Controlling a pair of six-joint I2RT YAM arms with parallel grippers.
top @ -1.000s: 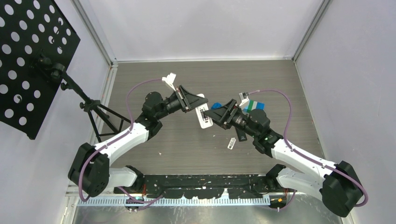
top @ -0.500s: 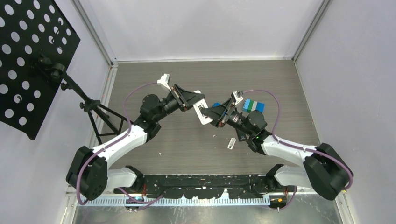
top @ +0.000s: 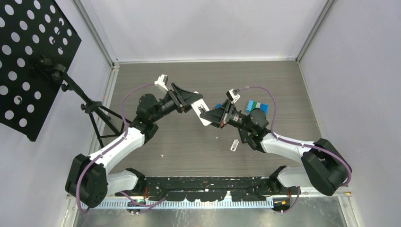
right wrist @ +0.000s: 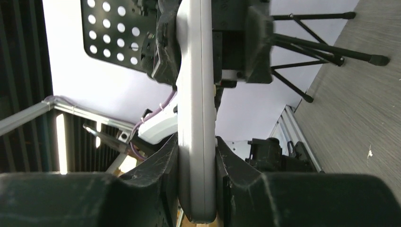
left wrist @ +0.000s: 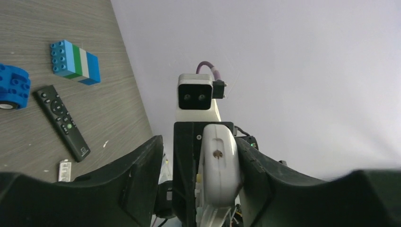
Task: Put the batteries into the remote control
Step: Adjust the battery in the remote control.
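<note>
Both arms reach toward the middle of the wood-grain table (top: 179, 146) and meet at a white remote (top: 203, 118), which is held up in the air between them, clear of the tabletop. The right gripper (top: 211, 115) is clamped on it: in the right wrist view the remote stands edge-on, and the two dark fingers (right wrist: 163, 165) press against its flat faces on either side. The left gripper (top: 196, 103) sits around the opposite end with its jaws apart. In the left wrist view its fingers (left wrist: 137, 184) flank the rounded end of the remote, and one of them stands a little off it rather than squeezing. From the right wrist, the far left finger is also separated from the remote's face. Whether the remote's battery bay holds anything cannot be told. On the table near the right arm lie a slim black remote (left wrist: 63, 122), face up with its buttons showing, and a small clear-white plastic piece (left wrist: 65, 171) just beside its near end. Beyond them sit a stack of blue, green and white toy bricks (left wrist: 75, 62) and a blue toy block with a wheel (left wrist: 13, 87). At the left edge of the table a black tripod (top: 101, 120) carries a perforated black panel (top: 28, 52).
</note>
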